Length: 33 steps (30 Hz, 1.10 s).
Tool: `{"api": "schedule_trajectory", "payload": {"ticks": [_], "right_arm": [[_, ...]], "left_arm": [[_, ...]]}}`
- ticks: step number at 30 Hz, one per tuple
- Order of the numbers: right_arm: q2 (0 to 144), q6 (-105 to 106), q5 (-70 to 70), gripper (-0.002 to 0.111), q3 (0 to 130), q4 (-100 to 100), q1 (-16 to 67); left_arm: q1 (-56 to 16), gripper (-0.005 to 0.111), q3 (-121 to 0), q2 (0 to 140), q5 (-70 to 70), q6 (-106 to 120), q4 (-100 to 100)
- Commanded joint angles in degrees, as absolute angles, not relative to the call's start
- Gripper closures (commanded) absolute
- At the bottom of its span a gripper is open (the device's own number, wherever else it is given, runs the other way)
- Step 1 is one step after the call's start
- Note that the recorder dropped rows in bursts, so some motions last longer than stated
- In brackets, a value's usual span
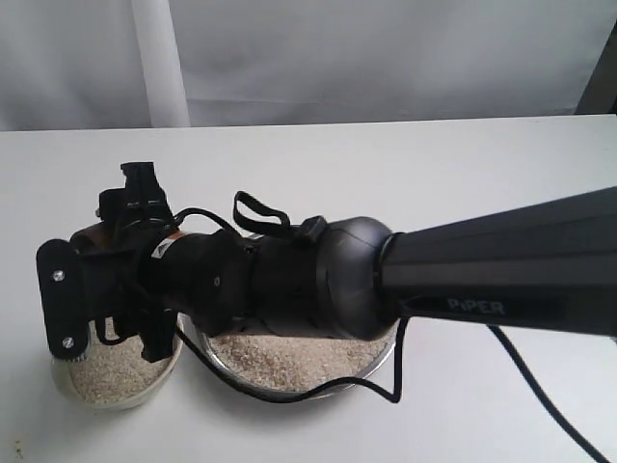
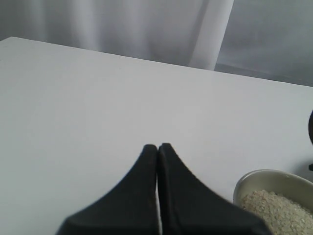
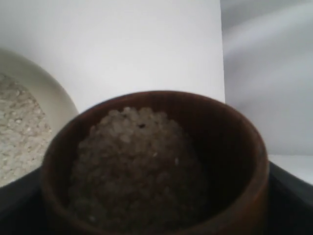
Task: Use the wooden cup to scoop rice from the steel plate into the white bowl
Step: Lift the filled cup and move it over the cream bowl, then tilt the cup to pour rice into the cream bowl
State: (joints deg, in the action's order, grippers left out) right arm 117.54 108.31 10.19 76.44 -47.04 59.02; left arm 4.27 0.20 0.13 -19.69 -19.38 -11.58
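Observation:
The wooden cup point(image 3: 244, 161), reddish-brown and heaped with rice point(image 3: 132, 161), sits between the jaws of my right gripper point(image 1: 96, 253), which is shut on it. In the exterior view only a brown edge of the cup point(image 1: 89, 234) shows behind the gripper, above the white bowl point(image 1: 67, 384). The bowl holds rice point(image 1: 111, 371); its rim point(image 3: 51, 93) lies just beyond the cup. The steel plate point(image 1: 382, 361) with rice point(image 1: 280, 357) lies under the right arm. My left gripper point(image 2: 157, 147) is shut and empty over bare table, with the white bowl point(image 2: 244, 182) off to one side.
A black cable point(image 1: 540, 386) trails from the right arm across the white table point(image 1: 386, 164). A pale curtain point(image 1: 308, 58) hangs behind the table's far edge.

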Motion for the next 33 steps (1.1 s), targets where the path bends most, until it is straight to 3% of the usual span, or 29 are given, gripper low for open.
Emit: {"api": "schedule_trajectory", "payload": {"ticks": [1,33], "right_arm": [[118.17,113.84,12.63,0.108,76.81,-46.62,59.46],[123.59,122.93,23.17,0.108,76.81,-34.17,60.95]], "left_arm": [[4.01,0.107,0.0,0.0,-19.33,-19.45,-11.26],[4.01,0.107,0.0,0.0,-19.33,-19.45,-11.26]]}}
